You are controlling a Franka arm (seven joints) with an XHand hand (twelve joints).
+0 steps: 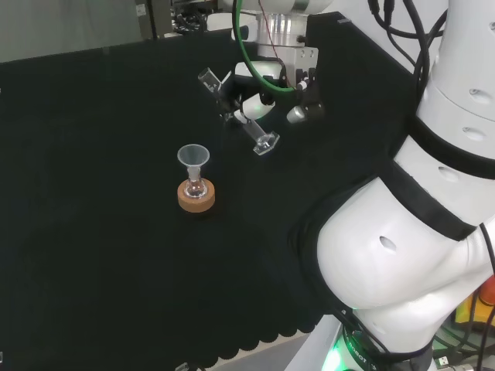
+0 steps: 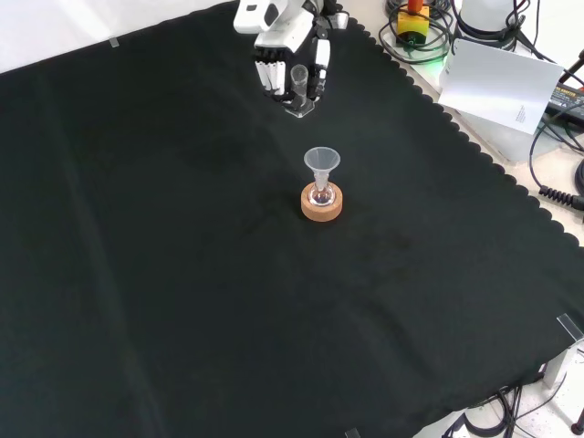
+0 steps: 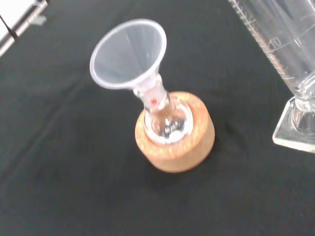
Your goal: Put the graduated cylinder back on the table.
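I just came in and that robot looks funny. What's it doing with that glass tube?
The robot's hand is holding a clear graduated cylinder, tilted in the air above the black cloth. Its fingers are curled round it. Nearby, a small flask sits on a cork ring with a plastic funnel in its neck. The cylinder is not yet set down.

Even, fairly bright overhead light falls on the black cloth of the table [image 2: 164, 274], which soaks it up and shows almost no shadow; in the wrist view only a faint dark patch lies beside the round cork ring stand [image 3: 177, 147]. The big white arm links [image 1: 402, 232] in the head view gleam pale without burning out. Small glints mark the clear plastic funnel [image 3: 129, 54] and the clear glass graduated cylinder [image 3: 290, 64], whose foot looks slightly soft.
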